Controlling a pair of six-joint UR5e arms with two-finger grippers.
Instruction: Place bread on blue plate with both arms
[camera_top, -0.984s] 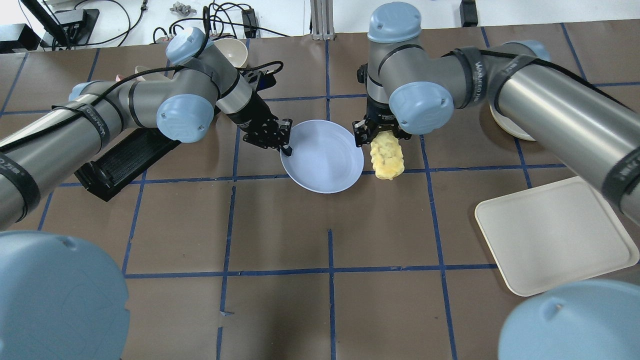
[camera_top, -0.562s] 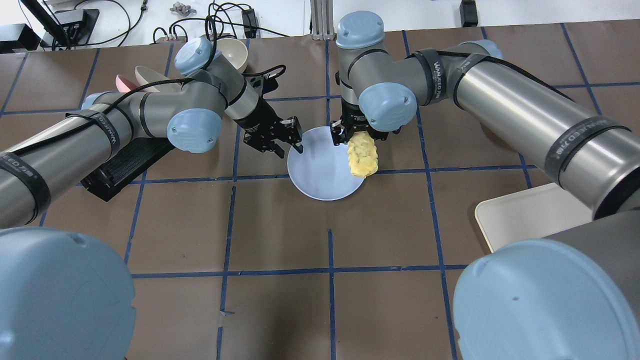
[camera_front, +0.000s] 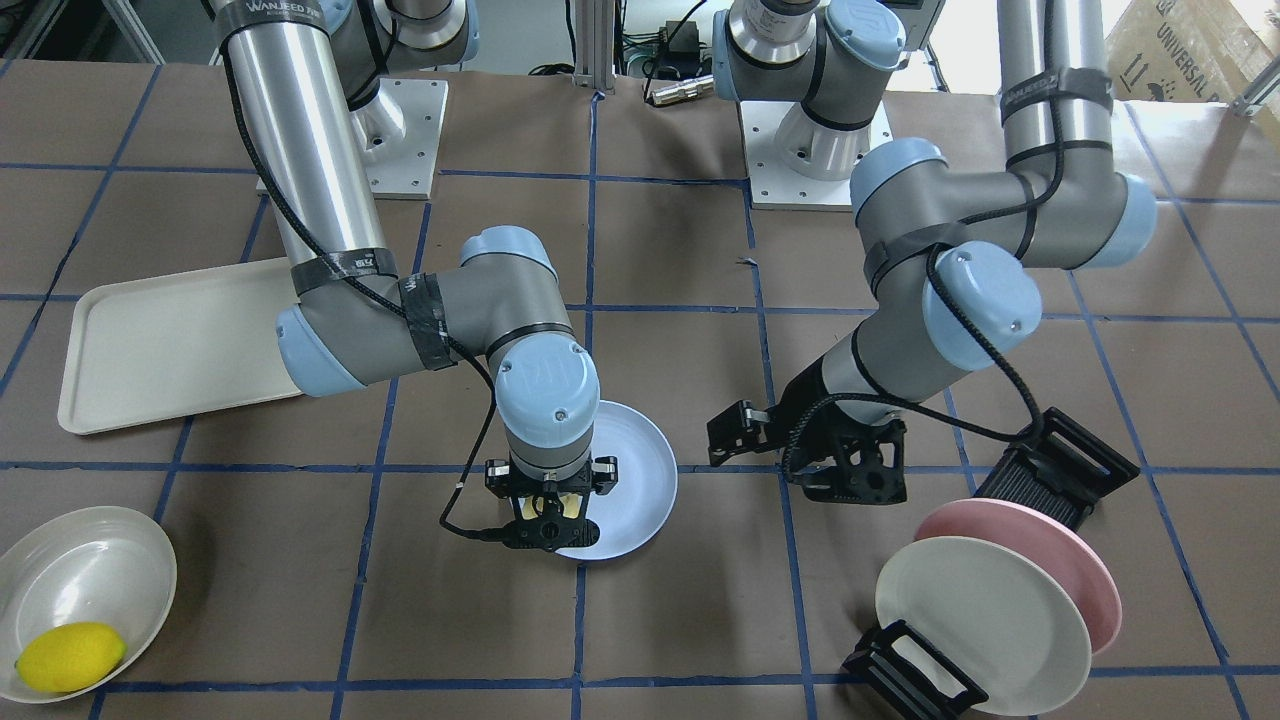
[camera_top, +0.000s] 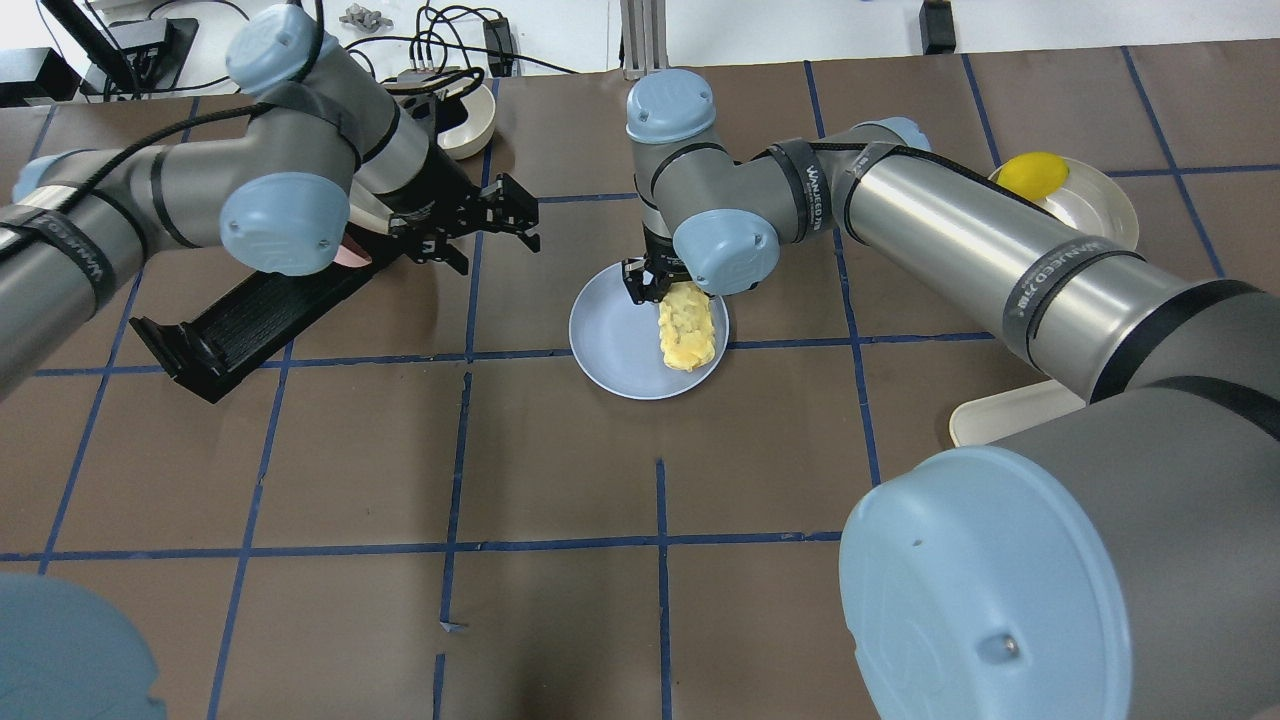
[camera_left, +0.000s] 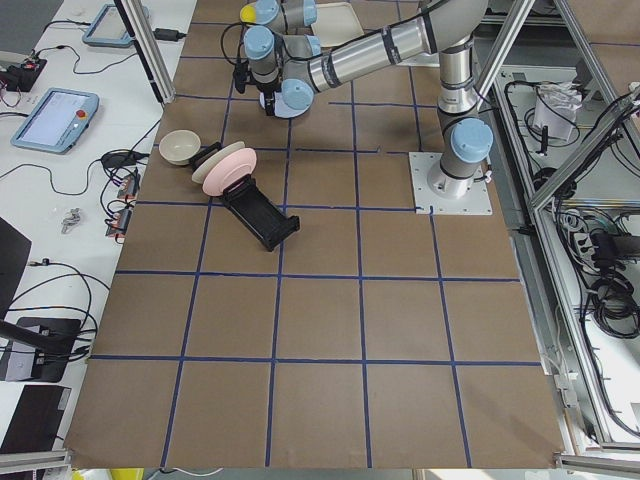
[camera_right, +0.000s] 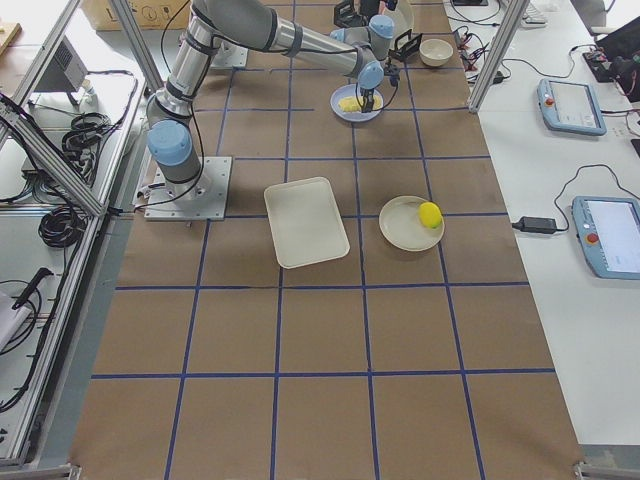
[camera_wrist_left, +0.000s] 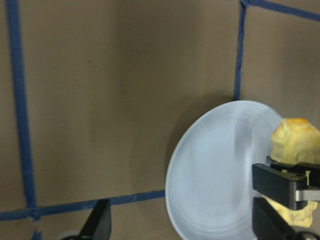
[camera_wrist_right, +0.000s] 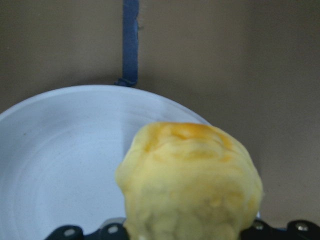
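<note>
we watch the right gripper (camera_top: 660, 290), fingers opening to release the bread (camera_top: 686, 333), low near the blue plate (camera_top: 610, 340) rim; left gripper (camera_top: 520, 217) fingers wide, well aside. let go here, it stays on the plate.

At table's middle, plate (camera_top: 612, 345). Within its rim, toward its right side, bread (camera_top: 686, 332), lengthwise away from the robot. Over the bread's far end, right gripper (camera_front: 548, 512), jaws on either side of it. Between plate and rack (camera_top: 240, 318), left gripper (camera_top: 505, 225), well apart from the plate. In the rack, on edge, near dish (camera_front: 1045, 540) with far dish (camera_front: 980, 625) just beyond it. Past the rack, at the far left, small bowl (camera_top: 470, 108). At the far right, lemon (camera_top: 1030, 172) in wide bowl (camera_top: 1100, 210). Nearer the robot on that side, tray (camera_front: 170, 340).
</note>
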